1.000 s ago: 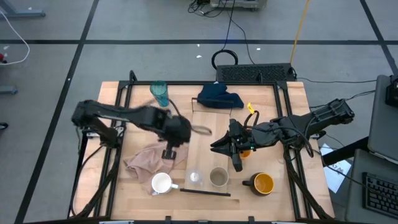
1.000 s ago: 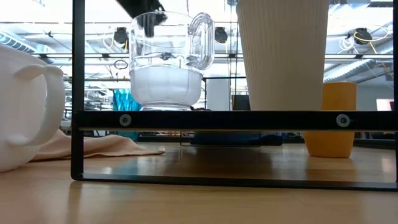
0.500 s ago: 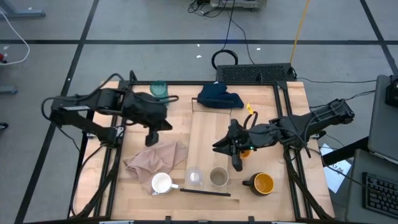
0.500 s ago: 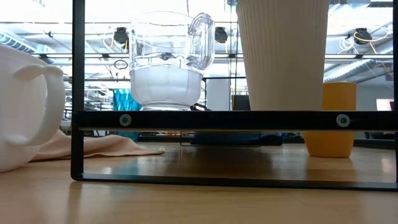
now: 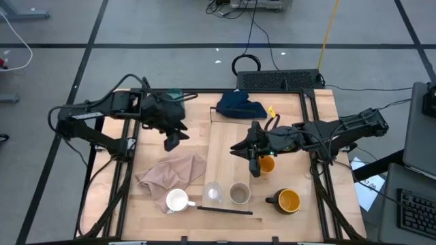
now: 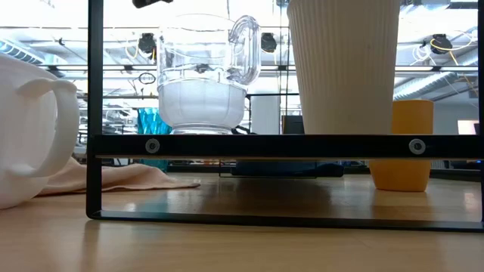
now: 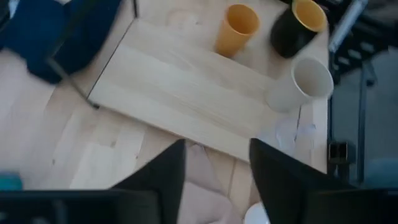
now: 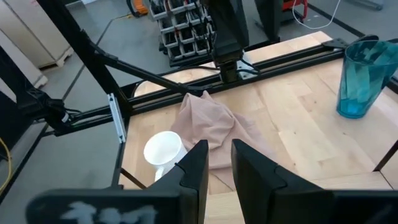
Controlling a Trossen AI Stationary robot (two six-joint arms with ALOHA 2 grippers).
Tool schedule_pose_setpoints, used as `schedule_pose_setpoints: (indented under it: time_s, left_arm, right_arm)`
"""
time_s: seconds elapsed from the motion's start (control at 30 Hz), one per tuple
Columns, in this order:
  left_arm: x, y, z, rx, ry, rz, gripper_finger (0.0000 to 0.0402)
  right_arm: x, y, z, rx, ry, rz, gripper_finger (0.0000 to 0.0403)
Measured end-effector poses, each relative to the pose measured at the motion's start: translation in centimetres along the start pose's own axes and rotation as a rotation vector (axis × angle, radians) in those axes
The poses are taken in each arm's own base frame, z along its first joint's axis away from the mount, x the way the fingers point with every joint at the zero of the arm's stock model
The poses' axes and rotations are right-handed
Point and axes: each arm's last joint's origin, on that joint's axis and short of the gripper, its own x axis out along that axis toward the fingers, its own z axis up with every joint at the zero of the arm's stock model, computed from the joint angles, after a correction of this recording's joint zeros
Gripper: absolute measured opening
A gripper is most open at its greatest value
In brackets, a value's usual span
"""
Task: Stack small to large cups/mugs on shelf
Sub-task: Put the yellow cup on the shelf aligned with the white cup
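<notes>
Cups so far: tiny clear cup (image 5: 213,193) and beige cup (image 5: 239,194) sit side by side at the shelf's (image 5: 228,146) near end. White mug (image 5: 177,200) is on the table just left of that end, dark yellow-lined mug (image 5: 286,200) just right. Small orange cup (image 5: 266,163) stands by the shelf's right edge — right gripper (image 5: 253,168) hangs beside it, fingers narrow, empty. Teal tumbler (image 8: 361,76) is near the far-left corner; left gripper (image 5: 171,141) is close by, fingers apart, holding nothing.
</notes>
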Motion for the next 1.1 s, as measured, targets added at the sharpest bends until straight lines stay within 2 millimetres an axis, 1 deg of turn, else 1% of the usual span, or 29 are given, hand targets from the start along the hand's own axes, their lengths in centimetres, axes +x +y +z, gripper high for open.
schedule_pose_setpoints:
  time_s: [0.1, 0.2, 0.33, 0.53, 0.6, 0.77, 0.87, 1.0, 1.1]
  left_arm:
    - [0.1, 0.3, 0.1, -0.031, -0.006, 0.022, 0.0217]
    - [0.0, 0.4, 0.2, -0.042, -0.025, 0.063, 0.0234]
    - [0.0, 0.5, 0.3, -0.062, -0.042, 0.096, 0.0234]
    - [0.0, 0.5, 0.3, -0.238, -0.061, 0.102, 0.0229]
    - [0.0, 0.4, 0.6, -0.266, -0.085, 0.082, 0.0227]
    - [0.0, 0.2, 1.1, -0.277, -0.134, 0.038, 0.0225]
    - [0.0, 0.1, 1.2, -0.257, -0.133, 0.019, 0.0224]
    - [0.0, 0.1, 1.2, -0.180, -0.134, 0.028, 0.0223]
    - [-0.3, 0.2, 1.1, -0.095, -0.150, 0.064, 0.0223]
  right_arm:
    - [0.0, -0.2, 0.0, -0.026, 0.002, -0.008, 0.0061]
    - [0.1, -0.4, 0.1, -0.053, 0.001, -0.014, 0.0061]
    - [0.1, -0.6, 0.1, -0.094, 0.010, -0.023, 0.0061]
    - [0.1, -0.7, -0.3, -0.126, 0.047, -0.033, 0.0061]
    - [0.1, -0.8, -0.6, -0.154, 0.082, -0.041, 0.0061]
    - [-0.1, -1.4, -1.6, -0.200, 0.200, -0.079, 0.0061]
    - [-0.1, -2.0, -1.9, -0.191, 0.237, -0.105, 0.0061]
    - [0.0, -2.8, -1.7, -0.133, 0.241, -0.140, 0.0061]
    - [0.0, -3.7, -1.7, -0.043, 0.265, -0.190, 0.0061]
